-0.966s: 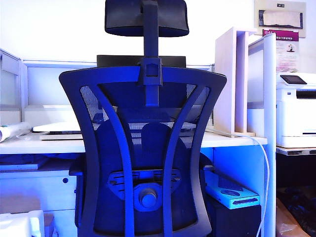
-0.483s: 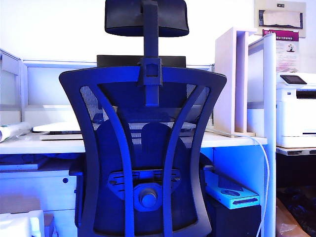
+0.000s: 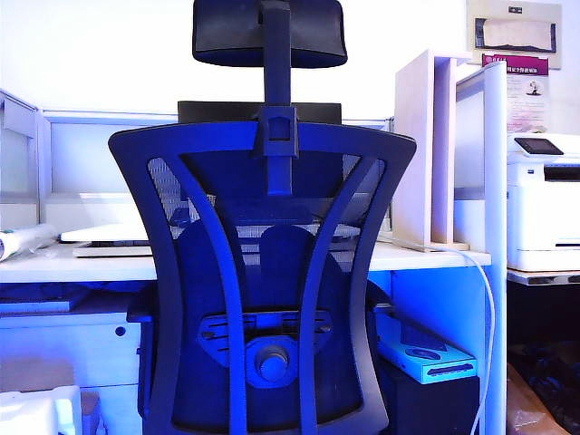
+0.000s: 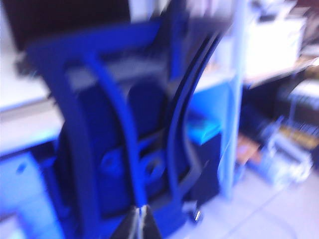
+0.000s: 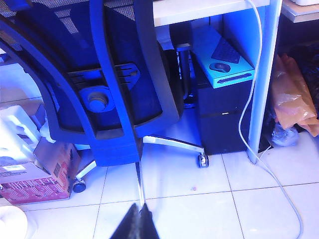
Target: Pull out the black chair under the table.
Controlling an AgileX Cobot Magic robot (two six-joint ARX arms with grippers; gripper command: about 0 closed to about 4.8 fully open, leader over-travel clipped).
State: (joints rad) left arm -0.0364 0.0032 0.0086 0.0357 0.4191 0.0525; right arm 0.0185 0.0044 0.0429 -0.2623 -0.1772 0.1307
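Observation:
The black chair [image 3: 267,272] fills the middle of the exterior view, its mesh back with curved ribs toward the camera and its seat tucked under the white table [image 3: 100,263]. A padded headrest [image 3: 269,32] tops the central post, and a round lumbar knob [image 3: 271,363] sits low. Neither gripper shows in the exterior view. The left gripper [image 4: 140,213] is shut and empty, held short of the chair back [image 4: 114,124], in a blurred picture. My right gripper [image 5: 140,209] is shut and empty above the floor tiles, near the chair back [image 5: 99,74] and its wheeled base [image 5: 169,143].
A black computer tower [image 5: 224,119] with a teal box [image 5: 222,62] on it stands under the table beside the chair. A white cable [image 5: 249,124] hangs down the table's side panel. Cardboard boxes [image 5: 30,174] lie on the floor, and a printer [image 3: 544,204] stands at the right.
The exterior view is unchanged. The chair stands still.

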